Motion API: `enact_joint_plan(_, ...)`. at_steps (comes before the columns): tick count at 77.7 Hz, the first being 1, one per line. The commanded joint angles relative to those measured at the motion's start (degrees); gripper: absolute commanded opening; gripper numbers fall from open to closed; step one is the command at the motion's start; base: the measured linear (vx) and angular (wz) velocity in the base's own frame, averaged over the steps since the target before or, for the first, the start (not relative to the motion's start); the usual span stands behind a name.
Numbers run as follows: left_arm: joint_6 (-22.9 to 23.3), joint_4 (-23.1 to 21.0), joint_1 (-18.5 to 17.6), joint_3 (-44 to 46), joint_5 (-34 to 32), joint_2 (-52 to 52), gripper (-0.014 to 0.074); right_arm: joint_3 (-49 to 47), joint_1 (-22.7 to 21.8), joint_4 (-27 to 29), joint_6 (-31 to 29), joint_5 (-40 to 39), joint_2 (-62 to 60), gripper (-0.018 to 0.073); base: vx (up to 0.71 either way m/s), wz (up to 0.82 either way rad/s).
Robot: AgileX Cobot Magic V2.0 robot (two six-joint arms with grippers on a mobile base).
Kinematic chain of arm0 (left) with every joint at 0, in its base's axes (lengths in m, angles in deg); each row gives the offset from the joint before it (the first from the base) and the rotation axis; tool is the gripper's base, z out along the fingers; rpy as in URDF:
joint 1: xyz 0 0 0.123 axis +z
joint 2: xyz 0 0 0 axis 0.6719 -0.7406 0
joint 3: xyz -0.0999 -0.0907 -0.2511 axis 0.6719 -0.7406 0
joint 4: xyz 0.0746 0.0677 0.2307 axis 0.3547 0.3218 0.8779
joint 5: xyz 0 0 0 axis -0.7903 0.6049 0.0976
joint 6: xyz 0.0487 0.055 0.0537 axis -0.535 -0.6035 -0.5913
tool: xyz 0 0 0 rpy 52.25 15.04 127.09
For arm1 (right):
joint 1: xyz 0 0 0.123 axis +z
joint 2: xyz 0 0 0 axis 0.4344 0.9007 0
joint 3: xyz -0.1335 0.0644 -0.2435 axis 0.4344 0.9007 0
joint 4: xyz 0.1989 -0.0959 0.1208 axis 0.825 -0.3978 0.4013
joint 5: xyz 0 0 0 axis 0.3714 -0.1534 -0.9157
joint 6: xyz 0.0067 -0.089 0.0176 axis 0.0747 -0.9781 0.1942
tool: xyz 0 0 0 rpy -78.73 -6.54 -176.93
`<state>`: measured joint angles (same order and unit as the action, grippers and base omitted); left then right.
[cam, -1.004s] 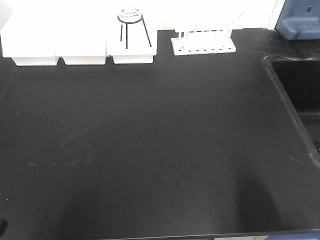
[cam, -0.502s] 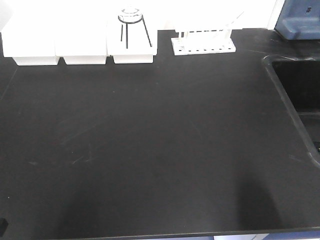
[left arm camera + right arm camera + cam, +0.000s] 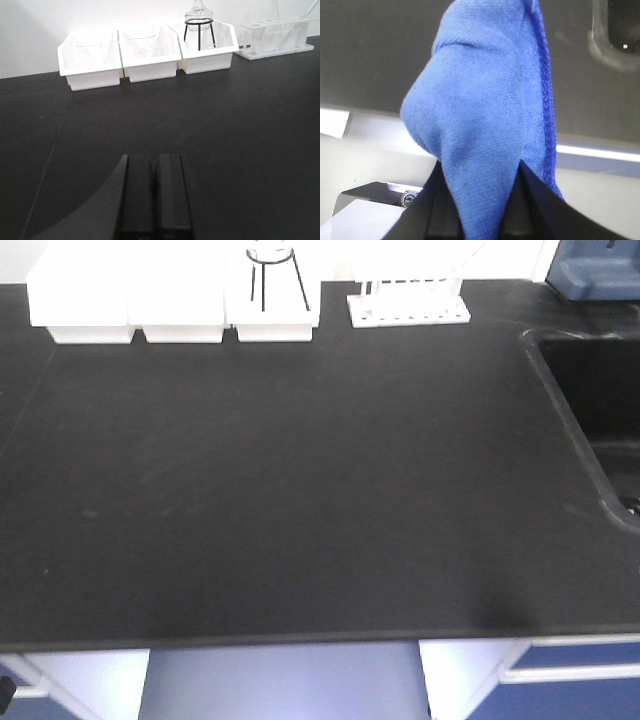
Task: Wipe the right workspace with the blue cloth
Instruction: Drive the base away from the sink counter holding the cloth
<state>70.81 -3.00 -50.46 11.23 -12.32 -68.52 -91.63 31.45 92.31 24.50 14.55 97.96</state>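
Note:
The blue cloth fills the middle of the right wrist view, bunched and pinched between my right gripper's two dark fingers. It hangs in front of the black bench's front edge, off the surface. My left gripper shows in the left wrist view with its two fingers pressed together and nothing between them, well above the black bench top. Neither gripper nor the cloth shows in the front view, which looks down on the bare black bench.
Three white bins stand along the back left, one holding a flask on a black ring stand. A white test-tube rack stands behind centre. A black sink is sunk in at the right. A blue container sits at the back right.
The front view has pulled back from the bench: the bins and rack shifted up in frame, and the bench's front edge with the cabinets below has come into view.

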Motion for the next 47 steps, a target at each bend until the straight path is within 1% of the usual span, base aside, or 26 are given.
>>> enact_joint_plan(1,0.09,-0.08,-0.39,1.48,-4.72,-0.02,-0.0006,-1.54,-0.26,-0.18,-0.16,0.46,0.29,-0.0004,-0.24,0.00)
enact_joint_plan(11,0.09,-0.08,-0.39,1.48,-4.72,-0.02,-0.0006,-1.54,-0.26,-0.30,-0.16,0.40,0.29,-0.0004,-0.24,-0.07)
enact_joint_plan(21,0.09,-0.08,-0.39,1.48,-4.72,-0.02,-0.0006,-1.54,-0.26,-0.24,-0.21,0.46,0.29,-0.0004,-0.25,-0.24)
enact_joint_plan(47,0.09,-0.08,-0.39,1.48,-4.72,-0.02,-0.0006,-1.54,-0.26,-0.24,-0.21,0.46,0.29,-0.0004,-0.28,-0.41)
